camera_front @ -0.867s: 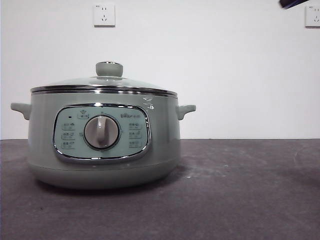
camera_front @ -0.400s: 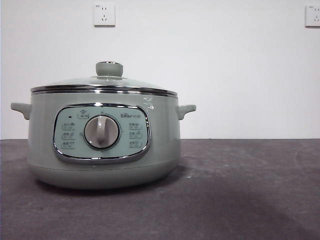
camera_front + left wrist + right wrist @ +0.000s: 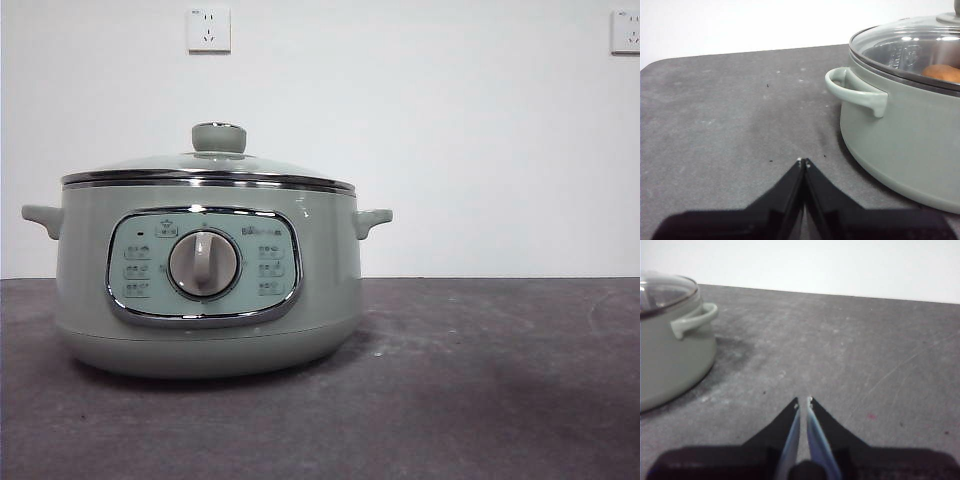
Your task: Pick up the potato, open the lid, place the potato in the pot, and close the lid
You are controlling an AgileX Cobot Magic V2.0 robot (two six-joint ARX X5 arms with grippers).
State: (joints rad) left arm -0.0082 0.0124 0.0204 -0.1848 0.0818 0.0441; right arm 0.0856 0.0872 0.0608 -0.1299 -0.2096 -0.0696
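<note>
The sage-green pot [image 3: 208, 280] stands on the dark table at the left of the front view, its dial facing me. The glass lid [image 3: 205, 166] with its green knob sits shut on the pot. The potato [image 3: 943, 73] lies inside the pot and shows orange-brown through the glass in the left wrist view. My left gripper [image 3: 803, 161] is shut and empty above the table beside the pot's handle [image 3: 856, 90]. My right gripper [image 3: 803, 401] is shut and empty above the table on the pot's [image 3: 670, 340] other side. Neither arm shows in the front view.
The dark grey table [image 3: 480, 380] stretches to the right of the pot. A white wall with two sockets [image 3: 208, 28] stands behind it.
A black arm tip at the top right corner of the front view has gone out of view. The pot and lid have not moved.
</note>
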